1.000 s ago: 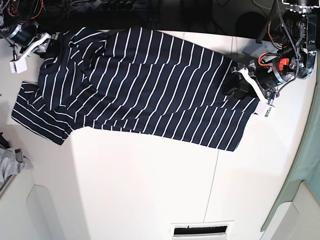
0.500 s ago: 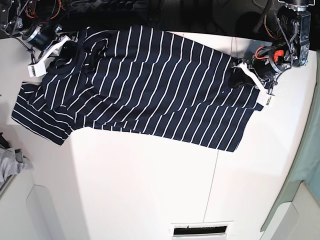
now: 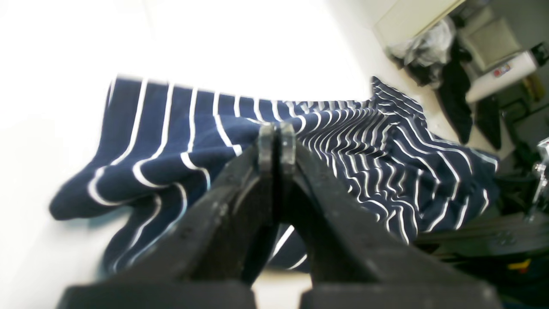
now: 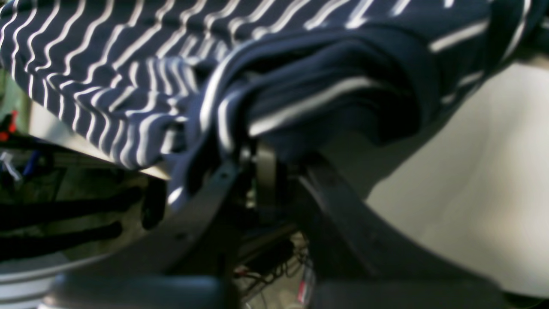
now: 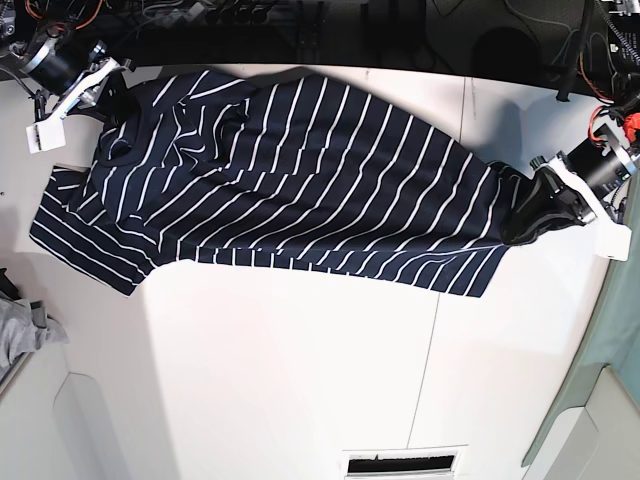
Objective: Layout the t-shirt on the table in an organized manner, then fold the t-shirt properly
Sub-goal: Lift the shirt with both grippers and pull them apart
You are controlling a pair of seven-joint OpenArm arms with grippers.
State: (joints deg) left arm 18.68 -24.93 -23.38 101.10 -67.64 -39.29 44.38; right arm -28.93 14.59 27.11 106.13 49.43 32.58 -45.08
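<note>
The navy white-striped t-shirt (image 5: 300, 170) lies spread across the far half of the white table (image 5: 300, 370), drawn out between my two grippers. My left gripper (image 5: 525, 215) is at the shirt's right end, shut on the hem. In the left wrist view its jaws (image 3: 276, 133) are pressed together over the striped cloth (image 3: 364, 141). My right gripper (image 5: 108, 92) sits at the far left corner, shut on the shoulder area. The right wrist view shows bunched fabric (image 4: 107, 86) pinched at the gripper (image 4: 257, 159), above the tabletop (image 4: 472, 171).
A small grey cloth (image 5: 20, 335) lies at the left edge. A dark seam (image 5: 430, 330) runs down the table to a slotted vent (image 5: 400, 460) at the near edge. Cables and dark gear line the far edge (image 5: 300, 20). Clutter (image 3: 450, 64) sits beyond the table.
Both grippers went from open to shut on the shirt. The left gripper lifted the hem and the right one lifted the shoulder. The shirt now lies more stretched.
</note>
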